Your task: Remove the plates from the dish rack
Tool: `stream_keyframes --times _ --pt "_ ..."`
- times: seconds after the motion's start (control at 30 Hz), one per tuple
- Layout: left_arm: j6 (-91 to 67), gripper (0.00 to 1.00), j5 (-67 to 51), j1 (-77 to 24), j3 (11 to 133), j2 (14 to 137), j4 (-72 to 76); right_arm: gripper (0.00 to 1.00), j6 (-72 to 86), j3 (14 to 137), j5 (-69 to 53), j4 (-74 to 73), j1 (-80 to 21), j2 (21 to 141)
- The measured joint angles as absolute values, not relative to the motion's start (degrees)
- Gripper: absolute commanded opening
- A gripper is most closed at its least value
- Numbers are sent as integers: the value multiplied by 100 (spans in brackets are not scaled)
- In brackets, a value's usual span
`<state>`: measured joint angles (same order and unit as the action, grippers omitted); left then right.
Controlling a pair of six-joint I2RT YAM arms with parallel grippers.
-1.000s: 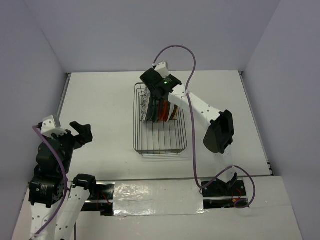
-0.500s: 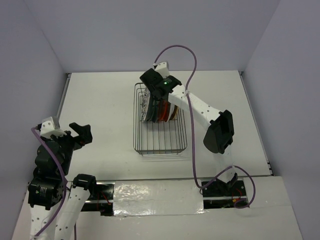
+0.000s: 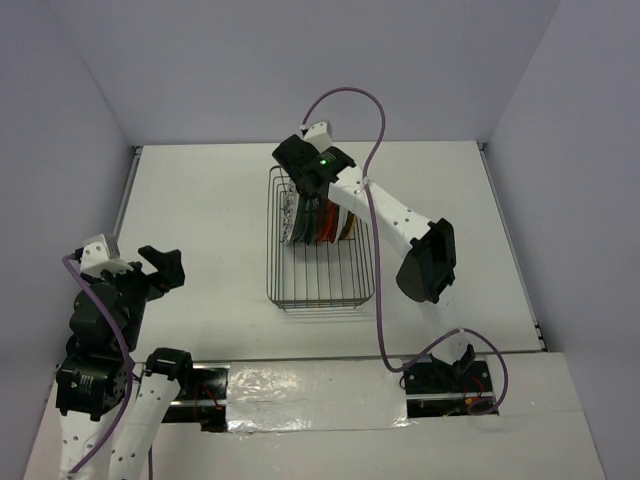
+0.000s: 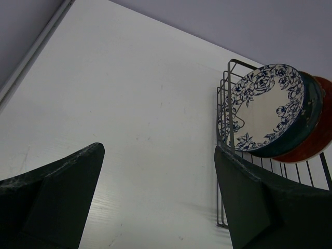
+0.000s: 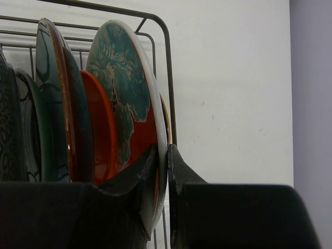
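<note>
The dish rack (image 3: 320,285) stands mid-table with several plates (image 3: 318,222) upright in its far half. My right gripper (image 3: 308,190) reaches down over them. In the right wrist view it (image 5: 167,150) is shut on the white rim of the red-orange plate with the teal flower (image 5: 122,88), which stands second from the rack's end wire (image 5: 167,57). Other plates stand to its left, one dark teal (image 5: 49,93). My left gripper (image 3: 165,265) (image 4: 158,150) hovers open and empty at the near left. It faces the white blue-floral plate (image 4: 264,106).
The rack's near half (image 3: 322,270) holds no plates. The right arm's purple cable (image 3: 380,300) loops down the rack's right side. Walls close in the white table (image 3: 200,220) on the left, far and right sides.
The right gripper's jaws have closed onto the rim of the red-orange plate, and the right arm has shifted slightly to the left. The left arm has not moved.
</note>
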<state>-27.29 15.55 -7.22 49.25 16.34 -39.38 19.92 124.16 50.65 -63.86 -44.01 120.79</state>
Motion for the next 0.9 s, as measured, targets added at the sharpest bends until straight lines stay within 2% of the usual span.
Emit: stream_keyframes --times 0.9 --pt "-2731 100 1555 -725 4923 1634 -3935 0 1627 12925 5057 -6587 -4401 12173"
